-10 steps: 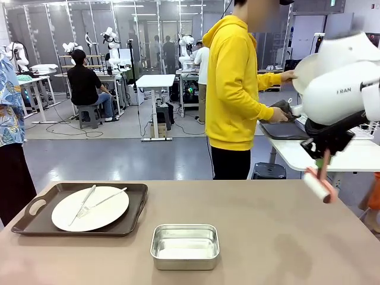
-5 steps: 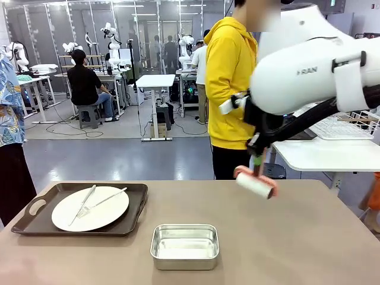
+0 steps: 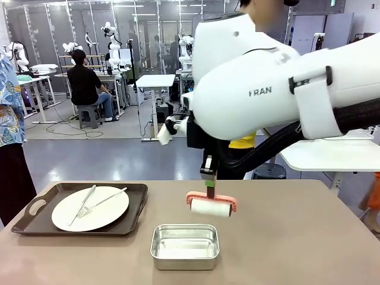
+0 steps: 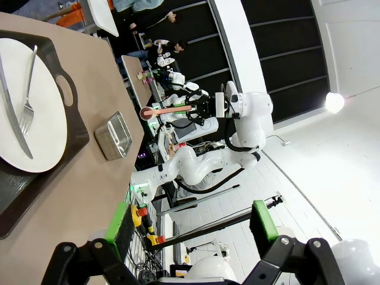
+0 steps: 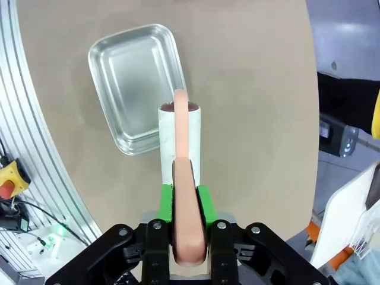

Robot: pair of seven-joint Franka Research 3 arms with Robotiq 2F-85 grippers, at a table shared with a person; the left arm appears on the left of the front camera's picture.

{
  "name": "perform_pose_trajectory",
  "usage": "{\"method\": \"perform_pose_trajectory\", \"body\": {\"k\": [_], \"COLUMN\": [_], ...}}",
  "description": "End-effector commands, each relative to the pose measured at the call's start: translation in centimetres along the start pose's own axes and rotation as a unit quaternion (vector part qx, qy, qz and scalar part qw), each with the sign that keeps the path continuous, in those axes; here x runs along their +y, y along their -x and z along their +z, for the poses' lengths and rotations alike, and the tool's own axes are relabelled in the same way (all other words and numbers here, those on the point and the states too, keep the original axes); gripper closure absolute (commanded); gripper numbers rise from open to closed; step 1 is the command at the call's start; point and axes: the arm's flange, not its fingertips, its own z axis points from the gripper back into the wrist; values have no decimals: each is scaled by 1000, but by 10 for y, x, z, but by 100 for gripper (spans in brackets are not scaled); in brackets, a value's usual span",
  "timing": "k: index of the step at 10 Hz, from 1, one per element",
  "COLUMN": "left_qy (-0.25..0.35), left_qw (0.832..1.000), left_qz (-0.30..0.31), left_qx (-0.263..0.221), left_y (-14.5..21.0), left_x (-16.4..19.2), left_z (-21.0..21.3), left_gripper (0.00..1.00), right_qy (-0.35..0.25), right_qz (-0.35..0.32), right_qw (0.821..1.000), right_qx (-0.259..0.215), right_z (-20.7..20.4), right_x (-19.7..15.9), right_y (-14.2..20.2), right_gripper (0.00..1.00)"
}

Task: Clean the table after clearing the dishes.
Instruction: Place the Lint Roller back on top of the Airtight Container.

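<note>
Clamping the lint roller (image 3: 211, 208) by its stiff pink handle, my right gripper (image 5: 184, 205) hangs high above the table. I judge the roller light and tacky. My left gripper (image 4: 190, 222) gapes empty.

The big white right arm (image 3: 267, 89) comes in from the right side and reaches across the middle. Its wrist bends down, so the black right gripper (image 3: 209, 178) points straight down. Its two green pads (image 5: 168, 202) press tight on the pink handle of a white sticky roller (image 3: 212, 208). The roller hangs in the air under the gripper. The black left gripper (image 4: 193, 222) has its two green-padded fingers (image 4: 263, 221) spread wide apart.
</note>
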Motion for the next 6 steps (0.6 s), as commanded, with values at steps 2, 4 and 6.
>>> {"method": "perform_pose_trajectory", "body": {"k": [2,4,6], "left_qy": [-6,-6,-6], "left_qw": [1000,1000,1000], "left_qz": [-8,-8,-8], "left_qx": [-6,-6,-6], "left_y": [3,3,3], "left_x": [-4,-4,-4], "left_z": [-2,-2,-2], "left_gripper": [0,0,0], "right_qy": [0,0,-5], "right_qz": [0,0,2], "right_qw": [1000,1000,1000], "right_qx": [0,0,-4], "right_z": [0,0,-1], "right_x": [0,0,-1], "right_y": [0,0,-1], "right_gripper": [79,79,79]}}
